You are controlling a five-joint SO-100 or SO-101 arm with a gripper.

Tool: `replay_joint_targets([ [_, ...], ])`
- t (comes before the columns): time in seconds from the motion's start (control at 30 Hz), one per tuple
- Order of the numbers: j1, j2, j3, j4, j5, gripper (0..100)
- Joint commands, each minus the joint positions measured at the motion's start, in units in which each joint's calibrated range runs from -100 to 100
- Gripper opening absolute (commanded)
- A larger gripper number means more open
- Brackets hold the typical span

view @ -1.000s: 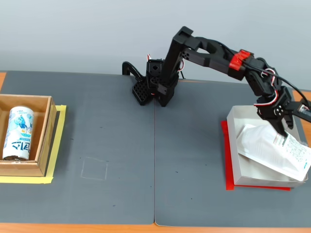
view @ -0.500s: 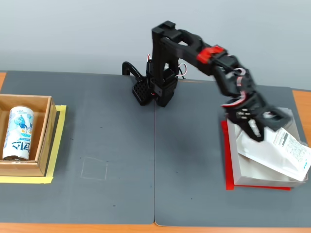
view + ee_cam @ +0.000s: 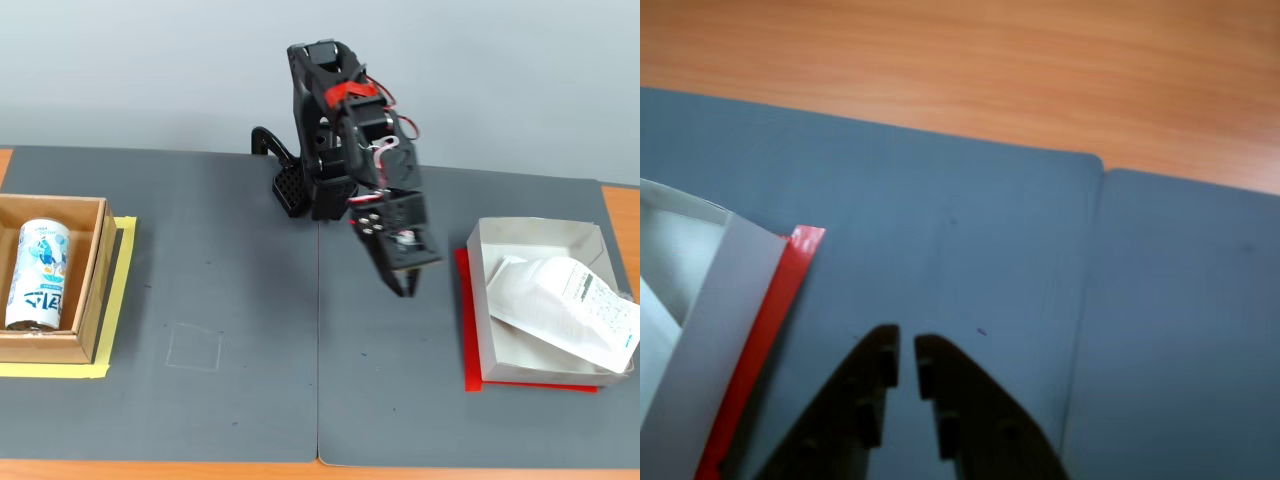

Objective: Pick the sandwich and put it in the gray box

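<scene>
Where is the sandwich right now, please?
In the fixed view, the sandwich lies at the right, in the gray box, one end overhanging its right wall.

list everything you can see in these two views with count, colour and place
sandwich: 1, white and clear pack with printed label, lying in the gray box, one end over its right wall
gray box: 1, pale gray-white, right side of fixed view
red sheet: 1, red, under the gray box
drink can: 1, white-blue, lying in the brown box
brown box: 1, brown, left side
yellow sheet: 1, yellow, under the brown box
mats: 2, dark gray, side by side on the orange-brown table
gripper: 1, black, nearly closed, empty, between the boxes
</scene>
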Motion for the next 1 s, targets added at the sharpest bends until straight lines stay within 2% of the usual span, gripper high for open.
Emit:
replay_joint_targets([
  [0.0, 3.91, -10.19, 8.15, -0.13, 0.36, 2],
  [0.4, 11.37, -31.81, 26.79, 13.41, 0.31, 2],
  [0.73, 17.41, -36.13, 36.01, 14.02, 0.31, 2],
  [0.97, 18.23, -39.01, 41.53, 14.02, 0.31, 2],
])
